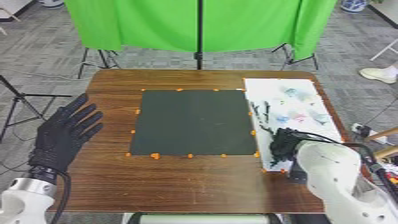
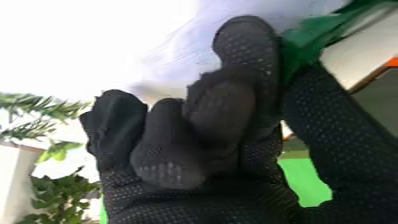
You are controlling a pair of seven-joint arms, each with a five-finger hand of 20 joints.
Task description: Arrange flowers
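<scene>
At the right of the brown counter [image 1: 108, 95], holds the right hand [image 1: 284, 142] low over the near part of a white sheet [image 1: 266, 87]. Pinches dark green foliage [image 2: 322, 35] between the thumb and one nearly straight finger, with the other fingers curled in toward the palm. Has pastel flowers [image 1: 289, 119], blue and pink, lying on the sheet, some near the right hand and some toward the far end. Has dark stems [image 1: 258, 110] along the sheet's left side, just beyond the right hand; cannot tell whether joined to the foliage.

At the left edge, holds the left hand [image 1: 60, 137] empty, fingers loosely extended, slightly apart, pointing far. Between the hands, has a dark square mat [image 1: 191, 122] ringed with small orange marks [image 1: 155, 156].
</scene>
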